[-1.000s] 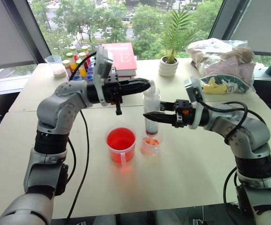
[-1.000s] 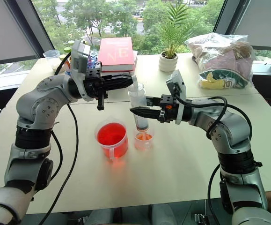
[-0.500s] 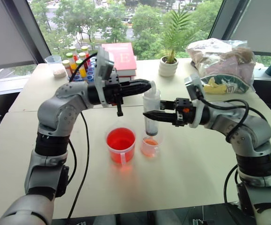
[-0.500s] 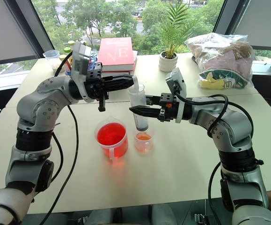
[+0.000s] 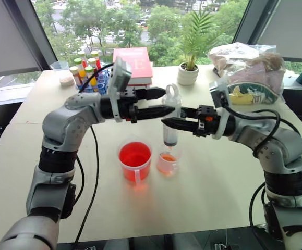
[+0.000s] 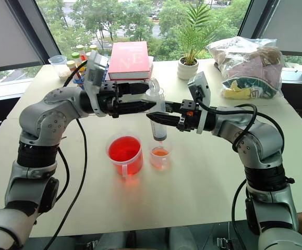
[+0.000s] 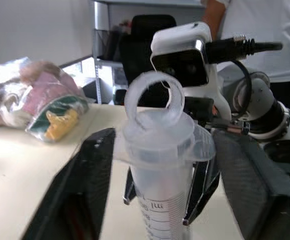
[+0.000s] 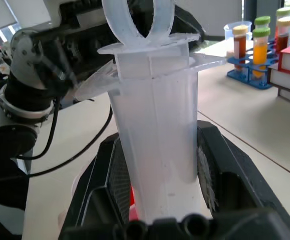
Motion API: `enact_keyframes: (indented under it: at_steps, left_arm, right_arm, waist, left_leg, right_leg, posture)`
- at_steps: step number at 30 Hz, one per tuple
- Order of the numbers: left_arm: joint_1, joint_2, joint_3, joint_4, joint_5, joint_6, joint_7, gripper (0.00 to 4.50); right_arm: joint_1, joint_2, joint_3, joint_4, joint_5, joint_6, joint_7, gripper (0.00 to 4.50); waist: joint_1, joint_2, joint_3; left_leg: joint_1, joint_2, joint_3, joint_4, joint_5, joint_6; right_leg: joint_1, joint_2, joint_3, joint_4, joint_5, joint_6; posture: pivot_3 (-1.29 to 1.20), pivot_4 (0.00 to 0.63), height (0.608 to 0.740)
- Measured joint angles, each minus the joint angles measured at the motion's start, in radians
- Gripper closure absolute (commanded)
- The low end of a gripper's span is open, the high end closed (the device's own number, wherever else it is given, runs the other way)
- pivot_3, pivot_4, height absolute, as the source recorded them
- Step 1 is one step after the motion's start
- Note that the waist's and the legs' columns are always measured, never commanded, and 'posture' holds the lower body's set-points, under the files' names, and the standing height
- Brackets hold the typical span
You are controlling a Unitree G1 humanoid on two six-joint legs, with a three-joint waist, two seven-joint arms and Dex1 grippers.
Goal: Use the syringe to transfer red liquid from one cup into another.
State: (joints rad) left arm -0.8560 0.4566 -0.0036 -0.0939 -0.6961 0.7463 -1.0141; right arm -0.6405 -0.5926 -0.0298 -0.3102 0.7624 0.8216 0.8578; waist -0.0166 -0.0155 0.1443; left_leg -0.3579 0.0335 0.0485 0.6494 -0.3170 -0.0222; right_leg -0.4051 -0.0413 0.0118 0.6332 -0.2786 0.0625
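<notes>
**Syringe held straight up over the small cup**

The syringe (image 5: 170,119) stands upright in the air above the small cup (image 5: 167,162). Its short tip points down into the mouth of that cup, just above the liquid. The push rod is pressed far in, so its ring top sits close on the wide rim of the tube.

The right gripper (image 5: 170,123) reaches in from the right side and is clenched on the tube of the syringe, about halfway down. In the right wrist view the two black fingers (image 8: 220,161) press on both sides of the clear tube (image 8: 156,131).

The left gripper (image 5: 162,101) reaches in from the left side, up at the top of the syringe. Its fingers are spread wide apart. One finger is up by the ring and the other is lower, beside the tube. In the left wrist view the ring (image 7: 154,99) stands between the two spread fingers (image 7: 90,181) with a gap on each side, so the left gripper is not squeezing it.

The small cup has a little orange-red liquid at the bottom. The big cup (image 5: 134,161) stands just beside it on the left, glowing bright red. Both cups sit on the pale table (image 5: 203,198). Farther back on the table are a red book (image 5: 134,64), a rack of small bottles (image 5: 86,71), a little potted plant (image 5: 189,67) and a plastic bag (image 5: 247,70).
</notes>
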Motion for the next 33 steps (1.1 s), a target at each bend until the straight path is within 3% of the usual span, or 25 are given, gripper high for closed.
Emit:
enact_keyframes:
  at_steps: [7, 14, 22, 28, 33]
  left_arm:
    - [-0.006, 0.112, 0.110, 0.002, -0.048, 0.059, 0.045, 0.07]
    - [0.103, 0.206, 0.191, -0.062, -0.083, 0.100, 0.086, 0.07]
    - [0.307, 0.263, 0.253, -0.188, -0.113, 0.111, 0.135, 0.07]
    - [0.403, 0.274, 0.260, -0.267, -0.114, 0.091, 0.167, 0.07]
    - [0.470, 0.283, 0.266, -0.319, -0.114, 0.070, 0.185, 0.07]
  right_arm:
    - [0.012, 0.007, -0.006, -0.024, 0.021, 0.000, -0.006, 3.06]
    - [-0.022, -0.002, -0.038, -0.026, 0.063, 0.012, -0.011, 3.06]
    - [-0.295, -0.159, -0.042, 0.171, 0.016, 0.169, -0.064, 3.06]
    - [-0.514, -0.251, 0.212, 0.466, -0.163, 0.425, -0.087, 3.06]
    - [-0.560, -0.207, 0.389, 0.694, -0.287, 0.578, -0.106, 3.06]
  waist:
    - [0.000, 0.000, 0.000]
    - [0.000, 0.000, 0.000]
    - [0.003, 0.000, 0.000]
    - [0.000, 0.000, 0.000]
    - [-0.003, 0.000, 0.000]
  left_leg:
    - [0.000, 0.001, 0.000, 0.000, 0.000, 0.000]
    - [0.000, 0.000, 0.000, 0.000, 0.000, 0.000]
    - [0.001, 0.000, 0.000, 0.000, 0.000, 0.000]
    - [-0.001, 0.000, 0.001, -0.003, 0.000, 0.000]
    - [-0.005, 0.000, 0.001, -0.004, 0.000, 0.000]
  right_leg:
    - [0.000, 0.000, 0.000, 0.000, 0.000, 0.000]
    - [0.000, -0.001, 0.000, 0.000, 0.000, 0.000]
    - [0.000, -0.003, -0.001, 0.000, 0.000, -0.001]
    - [-0.002, -0.005, 0.000, -0.002, -0.002, -0.004]
    - [-0.006, -0.006, 0.000, -0.003, -0.002, -0.004]
  posture:
    - [0.00, 0.150, 0.740]
    - [0.00, 0.150, 0.740]
    - [0.00, 0.150, 0.740]
    - [0.00, 0.150, 0.740]
    - [0.00, 0.150, 0.740]
